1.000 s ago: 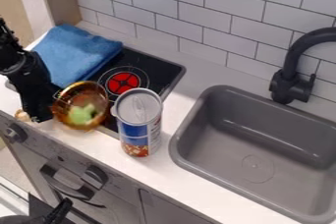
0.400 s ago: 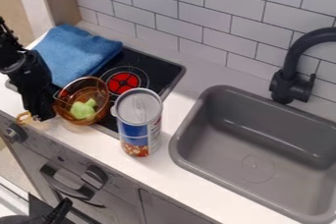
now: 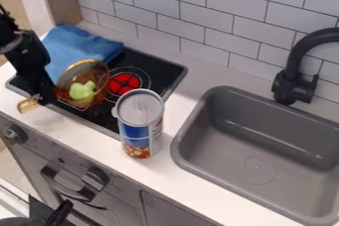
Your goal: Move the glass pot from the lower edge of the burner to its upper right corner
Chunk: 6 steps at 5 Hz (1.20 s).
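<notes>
Glass pot (image 3: 100,75): over the left part of the black stove top (image 3: 98,117), left of the red burner (image 3: 124,82), tilted with its mouth towards the camera; whether its bottom touches the glass, I cannot tell.
Inside the pot: a light green piece (image 3: 81,90).
Claw (image 3: 45,98): closed on the pot's yellowish handle (image 3: 28,105), whose end pokes out below it, near the stove top's front edge.
Blue cloth (image 3: 74,46): folded, over the stove top's back left edge, behind the pot.
Can (image 3: 140,126): upright by the stove top's front right corner, near the desk's front edge.
Desk (image 3: 189,185): white, with a grey sink (image 3: 255,145) towards its right end and a black tap (image 3: 291,79) at its back edge.
Wall (image 3: 218,12): pale tiles, dark joints.
</notes>
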Available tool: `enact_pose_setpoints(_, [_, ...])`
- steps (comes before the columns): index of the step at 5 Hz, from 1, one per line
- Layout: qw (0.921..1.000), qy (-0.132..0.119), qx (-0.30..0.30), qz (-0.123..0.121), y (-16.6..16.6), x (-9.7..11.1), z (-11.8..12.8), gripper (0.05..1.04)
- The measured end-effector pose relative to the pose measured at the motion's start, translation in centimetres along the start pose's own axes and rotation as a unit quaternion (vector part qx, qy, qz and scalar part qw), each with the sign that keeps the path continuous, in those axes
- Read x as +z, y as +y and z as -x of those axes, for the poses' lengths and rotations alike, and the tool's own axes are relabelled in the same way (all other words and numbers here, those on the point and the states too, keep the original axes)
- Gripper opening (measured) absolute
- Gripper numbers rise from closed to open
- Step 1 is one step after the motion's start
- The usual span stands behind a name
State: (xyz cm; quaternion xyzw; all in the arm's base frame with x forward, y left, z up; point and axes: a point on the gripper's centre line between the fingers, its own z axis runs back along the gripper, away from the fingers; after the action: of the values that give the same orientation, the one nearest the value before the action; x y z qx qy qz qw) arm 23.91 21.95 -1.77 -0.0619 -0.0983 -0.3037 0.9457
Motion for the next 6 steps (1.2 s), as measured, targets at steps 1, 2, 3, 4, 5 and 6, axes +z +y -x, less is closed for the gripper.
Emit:
enact_pose_setpoints(1, [0.9995, 0.014, 0.028, -0.01, 1.1, 0.7, -1.2, 0.347])
enact_pose_setpoints(2, [0.9984, 0.027, 0.046, -0.021, 1.7, 1.0, -3.6, 0.347])
enact_pose_setpoints(3, [0.9963, 0.036, 0.077, -0.009, 1.3, 0.1, -5.4, 0.347])
enact_pose_setpoints(4, [0.9933, 0.041, 0.108, -0.005, 0.8, -0.9, -7.1, 0.347])
enact_pose_setpoints(5, [0.9911, 0.034, 0.129, -0.006, 0.5, -2.4, -8.3, 0.347])
enact_pose_setpoints(6, [0.9879, 0.04, 0.15, -0.003, 0.3, -3.0, -9.7, 0.347])
